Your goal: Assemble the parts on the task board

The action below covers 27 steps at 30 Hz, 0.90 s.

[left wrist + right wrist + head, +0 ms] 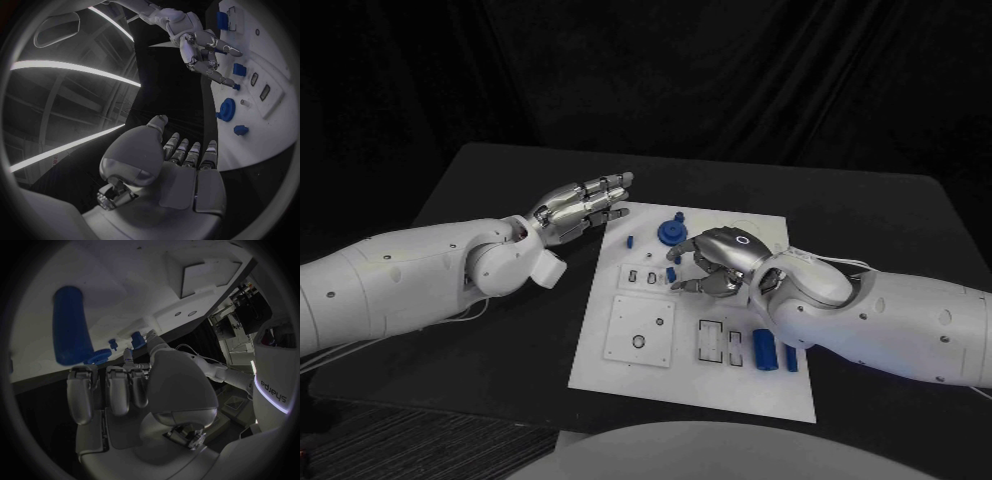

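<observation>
A flat white task board (678, 372), rectangular and matte with several recessed slots and small holes, lies in the middle of the black counter (877, 215), its long sides running from the near edge toward the far edge. Small blue parts sit on it: a round disc-shaped part (674, 231) with a stub on top near the board's far end, a small peg (632, 240) just beside it, and a smooth blue cylinder (764, 348) with a thinner blue bar (792, 357) next to it near the board's right edge.

The left hand (577, 208), silver and segmented with a glossy palm, hovers at the board's far left corner with its fingers (187, 152) stretched out straight and side by side, holding nothing and touching no part.

The right hand (720, 258) is over the board's middle, fingers (119, 387) curled downward with their tips on or just above the white surface, near a small blue piece (671, 274). Nothing is pinched between them. In the right wrist view the cylinder looms large beyond the fingertips, apart from them.
</observation>
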Each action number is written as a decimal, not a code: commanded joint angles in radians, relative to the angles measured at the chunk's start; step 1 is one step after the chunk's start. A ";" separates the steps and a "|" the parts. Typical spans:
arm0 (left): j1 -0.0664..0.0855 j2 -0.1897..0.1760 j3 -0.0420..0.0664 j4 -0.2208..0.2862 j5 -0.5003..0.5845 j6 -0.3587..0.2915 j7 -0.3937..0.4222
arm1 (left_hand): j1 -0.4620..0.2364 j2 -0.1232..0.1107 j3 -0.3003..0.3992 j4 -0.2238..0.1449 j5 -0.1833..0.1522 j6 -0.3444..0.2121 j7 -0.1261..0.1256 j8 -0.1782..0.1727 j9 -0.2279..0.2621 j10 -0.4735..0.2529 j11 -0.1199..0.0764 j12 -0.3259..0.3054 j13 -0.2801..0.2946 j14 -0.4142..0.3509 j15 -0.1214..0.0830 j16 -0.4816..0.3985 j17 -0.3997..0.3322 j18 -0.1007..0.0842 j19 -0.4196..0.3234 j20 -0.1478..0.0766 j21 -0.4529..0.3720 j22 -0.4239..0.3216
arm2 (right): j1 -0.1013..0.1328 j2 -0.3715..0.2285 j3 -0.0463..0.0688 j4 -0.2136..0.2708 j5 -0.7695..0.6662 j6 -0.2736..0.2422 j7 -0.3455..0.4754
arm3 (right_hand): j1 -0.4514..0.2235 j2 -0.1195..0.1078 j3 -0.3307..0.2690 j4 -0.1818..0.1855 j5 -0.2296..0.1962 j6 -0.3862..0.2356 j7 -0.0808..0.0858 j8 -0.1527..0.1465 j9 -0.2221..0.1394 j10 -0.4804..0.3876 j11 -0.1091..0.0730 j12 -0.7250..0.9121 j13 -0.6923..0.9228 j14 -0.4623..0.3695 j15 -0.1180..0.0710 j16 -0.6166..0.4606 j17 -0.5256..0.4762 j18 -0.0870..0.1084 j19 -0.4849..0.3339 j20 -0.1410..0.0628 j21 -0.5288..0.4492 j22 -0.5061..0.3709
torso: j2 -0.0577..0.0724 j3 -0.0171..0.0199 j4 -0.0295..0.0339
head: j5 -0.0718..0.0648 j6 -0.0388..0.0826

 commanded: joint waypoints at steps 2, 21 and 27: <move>-0.001 -0.008 0.001 0.016 -0.001 -0.070 0.064 | -0.035 -0.010 -0.074 0.112 -0.106 0.002 -0.005 0.004 0.001 -0.001 0.003 0.002 0.000 -0.004 -0.001 0.003 -0.001 0.010 -0.002 -0.002 0.002 0.000 | 0.023 -0.026 0.005 0.041 -0.007 -0.117 0.027 | -0.004 -0.015 -0.004 0.028 -0.006 0.008 -0.001 0.007 -0.004 0.104 0.002 0.003 0.263 0.106 0.002 0.003 0.263 -0.016 0.106 0.004 0.003 0.263 | 0.000 -0.0001 -0.0007 | 0.003 0.011; 0.072 -0.074 0.002 0.122 -0.382 -0.523 0.260 | -0.058 -0.095 -0.255 0.183 -0.431 0.237 0.069 0.047 0.018 0.302 0.105 0.430 0.046 0.550 0.020 0.227 0.153 0.010 0.385 0.015 0.258 0.111 | 0.188 -0.266 -0.002 0.207 0.022 -0.197 0.033 | -0.074 0.018 -0.014 0.118 -0.010 0.040 -0.004 0.012 -0.022 0.104 -0.001 0.003 0.263 0.106 -0.001 0.003 0.263 -0.016 0.106 0.002 0.003 0.263 | -0.010 -0.0003 -0.0120 | 0.015 0.019; 0.103 -0.070 0.002 0.136 -0.464 -0.567 0.211 | 0.063 -0.078 -0.233 0.170 -0.217 0.332 0.102 0.043 0.026 0.556 0.127 0.580 0.109 0.851 0.007 0.508 0.382 0.007 0.601 0.006 0.437 0.196 | 0.192 -0.310 -0.006 0.202 0.053 -0.159 0.037 | -0.081 0.038 -0.011 0.118 -0.008 0.047 0.001 0.014 -0.024 0.104 0.002 0.003 0.263 0.106 0.002 0.003 0.263 -0.016 0.106 0.003 0.003 0.263 | -0.015 0.0055 -0.0227 | 0.029 0.025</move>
